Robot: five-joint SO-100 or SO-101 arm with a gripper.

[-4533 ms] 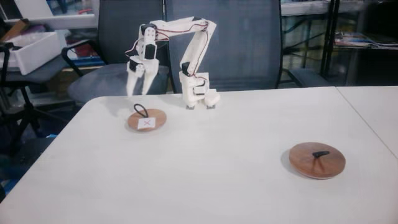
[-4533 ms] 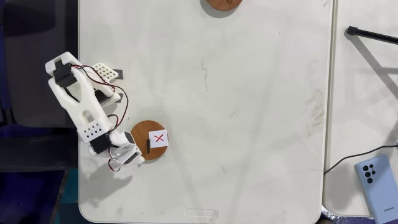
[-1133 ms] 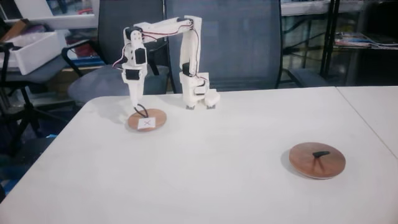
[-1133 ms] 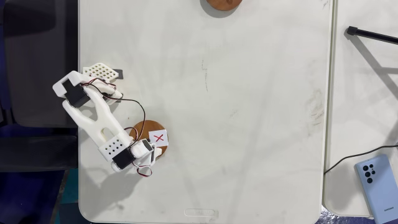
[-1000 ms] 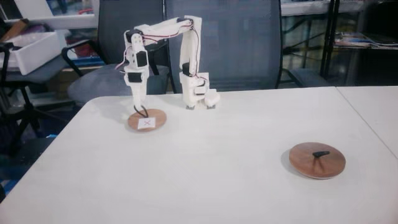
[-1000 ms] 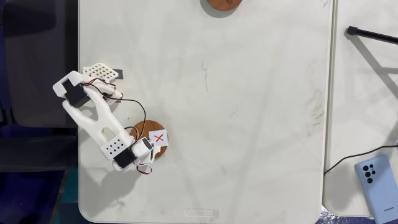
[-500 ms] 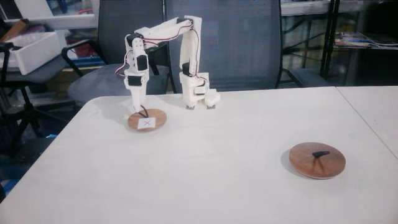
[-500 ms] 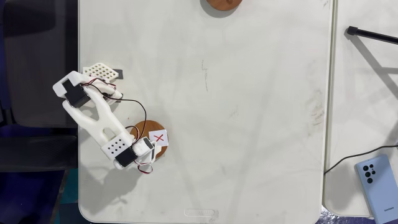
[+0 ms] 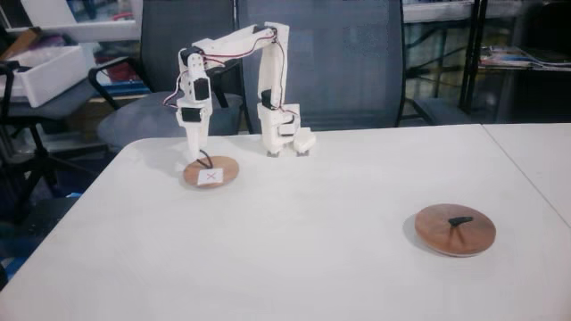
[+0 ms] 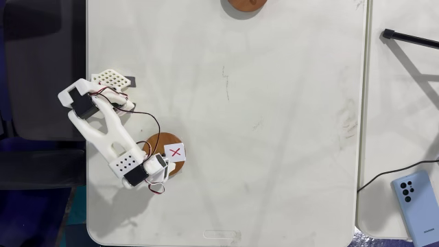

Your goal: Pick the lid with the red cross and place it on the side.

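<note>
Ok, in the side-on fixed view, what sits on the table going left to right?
Gripper above the lid with the red cross → arm base → darker lid with the black handle.

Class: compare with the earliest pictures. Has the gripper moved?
Yes. The gripper came down over the lid with the red cross, nearer the table, fingers closed together.
</note>
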